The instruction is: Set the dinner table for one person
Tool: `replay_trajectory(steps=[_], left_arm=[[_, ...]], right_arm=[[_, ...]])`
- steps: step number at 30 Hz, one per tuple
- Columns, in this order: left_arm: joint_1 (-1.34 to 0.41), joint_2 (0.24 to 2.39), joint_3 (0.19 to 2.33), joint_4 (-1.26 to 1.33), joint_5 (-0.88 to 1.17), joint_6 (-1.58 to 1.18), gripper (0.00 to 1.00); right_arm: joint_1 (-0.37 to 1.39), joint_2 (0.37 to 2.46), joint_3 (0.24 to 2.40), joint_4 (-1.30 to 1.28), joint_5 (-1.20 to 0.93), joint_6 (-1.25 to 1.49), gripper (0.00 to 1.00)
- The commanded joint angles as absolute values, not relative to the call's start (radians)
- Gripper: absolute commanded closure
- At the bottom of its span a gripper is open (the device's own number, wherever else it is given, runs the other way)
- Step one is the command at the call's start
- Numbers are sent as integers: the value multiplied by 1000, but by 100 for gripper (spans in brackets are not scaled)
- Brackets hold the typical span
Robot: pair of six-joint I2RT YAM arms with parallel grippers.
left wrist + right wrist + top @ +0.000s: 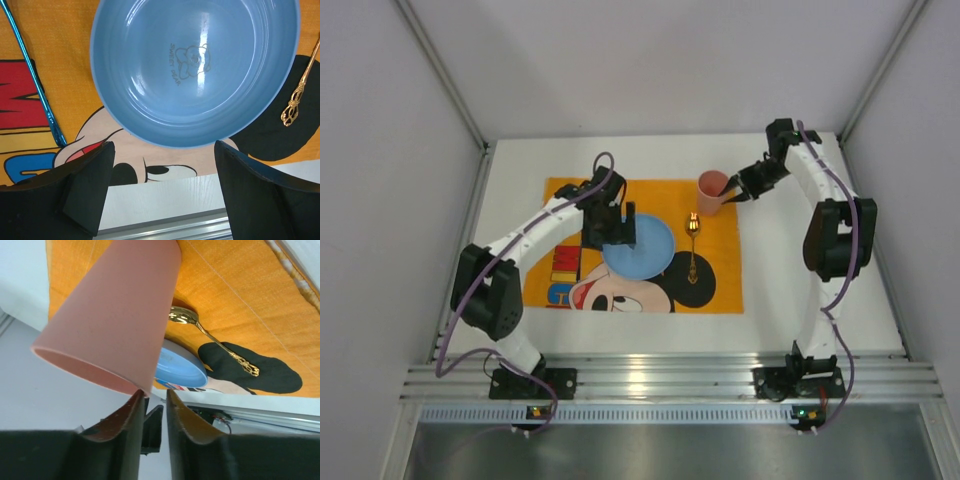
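The white dinner table (800, 290) carries an orange Mickey Mouse placemat (720, 280). A blue bowl (640, 248) sits at the mat's middle, with a gold spoon (692, 250) to its right. A pink cup (712, 190) stands at the mat's far right corner. My left gripper (612, 218) is open and empty over the bowl's left edge; in the left wrist view the bowl (195, 65) lies just beyond its gripper (162, 147). My right gripper (152, 392) has its jaws a narrow gap apart, and the cup's (117, 315) rim touches the left fingertip (136, 402).
A thin blue stick (32, 75) lies on the mat left of the bowl. Silver rails (660, 378) run along the table's near edge. Grey walls close in the left, right and back sides.
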State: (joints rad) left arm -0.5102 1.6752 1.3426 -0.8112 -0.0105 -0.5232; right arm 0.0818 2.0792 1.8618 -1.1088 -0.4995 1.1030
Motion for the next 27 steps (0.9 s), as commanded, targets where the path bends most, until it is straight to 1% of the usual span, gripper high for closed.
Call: replay_trajectory(steps=[1,4,6,8,9,10,12,14,19,21,24,27], left_arm=[[-505,1692,1385,-833,26,-505,14],[-505,1704,1400,-841,26,-500,14],[-505,1709,1413,-845,28,-495,14],[-505,1713,1423,-845,25,-494,14],[-505,1718,1425,-844,26,-492,14],[-505,1720,1427,-844,28,-492,14],[-505,1724,1428,-844,35,-494,14],[-505,1724,1430,-842,41,-495,14],[-505,1717,1434,-839,37,-502,14],[-505,1706,1439,-839,26,-503,14],[-505,1687,1465,-859,-26,-506,9],[-505,1660,1512,-899,-87,-518,6]], right_arm=[[61,2079,1913,-1100,-535,1098,73],[52,2068,1914,-1100,-540,1092,71],[51,2059,1913,-1095,-540,1088,67],[46,2049,1916,-1091,-541,1078,65],[46,2046,1919,-1088,-545,1077,61],[48,2040,1919,-1085,-546,1071,54],[44,2036,1924,-1078,-548,1065,43],[44,2022,1930,-1066,-545,1055,34],[43,1955,1927,-948,-560,1042,22],[44,1925,1943,-864,-555,1022,20],[60,1855,2006,-782,-513,928,14],[127,1799,2116,-781,-494,717,10]])
